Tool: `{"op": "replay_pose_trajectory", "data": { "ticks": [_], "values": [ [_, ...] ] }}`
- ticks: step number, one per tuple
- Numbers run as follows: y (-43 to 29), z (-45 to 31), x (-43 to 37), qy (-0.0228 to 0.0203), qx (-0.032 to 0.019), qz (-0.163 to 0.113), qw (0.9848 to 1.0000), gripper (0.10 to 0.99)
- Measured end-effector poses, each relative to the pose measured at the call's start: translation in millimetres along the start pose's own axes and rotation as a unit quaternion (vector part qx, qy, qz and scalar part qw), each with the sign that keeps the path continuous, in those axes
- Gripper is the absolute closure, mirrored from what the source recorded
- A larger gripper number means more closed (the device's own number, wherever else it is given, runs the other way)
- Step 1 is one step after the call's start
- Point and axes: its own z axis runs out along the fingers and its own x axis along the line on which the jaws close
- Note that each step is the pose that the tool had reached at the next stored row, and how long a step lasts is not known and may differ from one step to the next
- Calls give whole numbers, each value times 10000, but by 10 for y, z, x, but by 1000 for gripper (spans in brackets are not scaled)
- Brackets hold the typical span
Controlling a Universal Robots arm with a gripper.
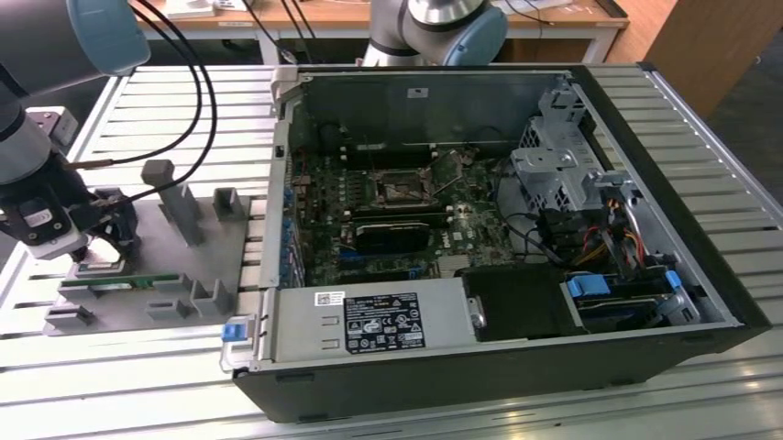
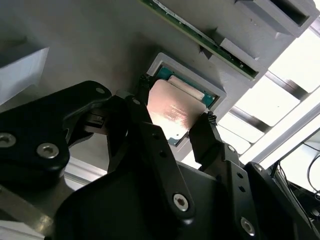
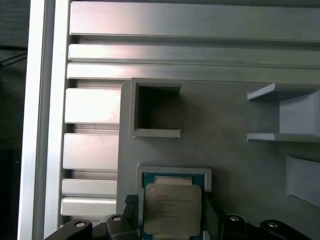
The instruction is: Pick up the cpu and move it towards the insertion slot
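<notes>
the cpu (image 3: 172,207) lies flat with its metal top up. it is square, so no long axis, and its edges run parallel to its recess in the grey tray (image 1: 171,261). the gripper (image 2: 176,99) straddles it, fingers apart at two opposite edges. the insertion slot (image 1: 402,190) sits well apart, toward 3 o'clock in the exterior view.

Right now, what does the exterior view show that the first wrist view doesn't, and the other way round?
The exterior view takes in the computer case, the insertion slot on its board, and the robot arm above the grey tray. The first wrist view gives the cpu close up, lying in a square recess near an empty pocket. Both share the grey tray and slatted table.
</notes>
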Motion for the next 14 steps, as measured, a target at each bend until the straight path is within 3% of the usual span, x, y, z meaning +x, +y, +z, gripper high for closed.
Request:
{"op": "replay_pose_trajectory", "data": {
  "ticks": [1,2,14],
  "values": [
    [3,1,1,0,0,6,10000,424],
    [4,2,2,0,0,11,10000,494],
    [7,2,2,-2,-1,16,10000,545]
  ]
}}
